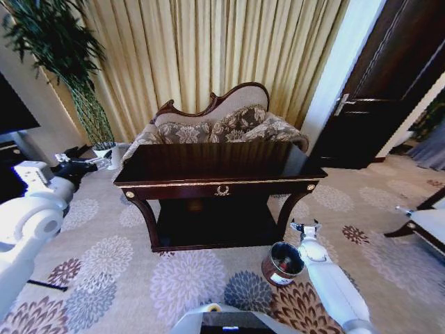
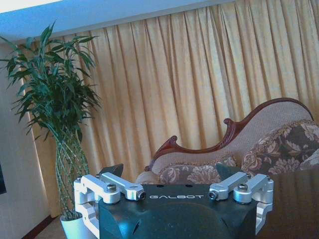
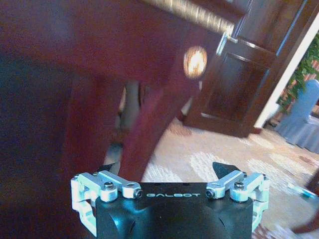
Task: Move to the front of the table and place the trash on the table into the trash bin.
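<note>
The dark glossy table stands straight ahead, its gold ornament facing me. On the carpet by its front right leg sits the small brown trash bin, and a red and white piece of trash lies in its dark inside. My right gripper hangs just above and behind the bin, beside the table leg. It is open with nothing between its fingers. My left gripper is held out past the table's left end, also open and empty.
A carved-back patterned sofa stands right behind the table. A tall plant in a white pot is at the back left, a dark door at the back right, and a chair at the right edge. Flowered carpet lies in front.
</note>
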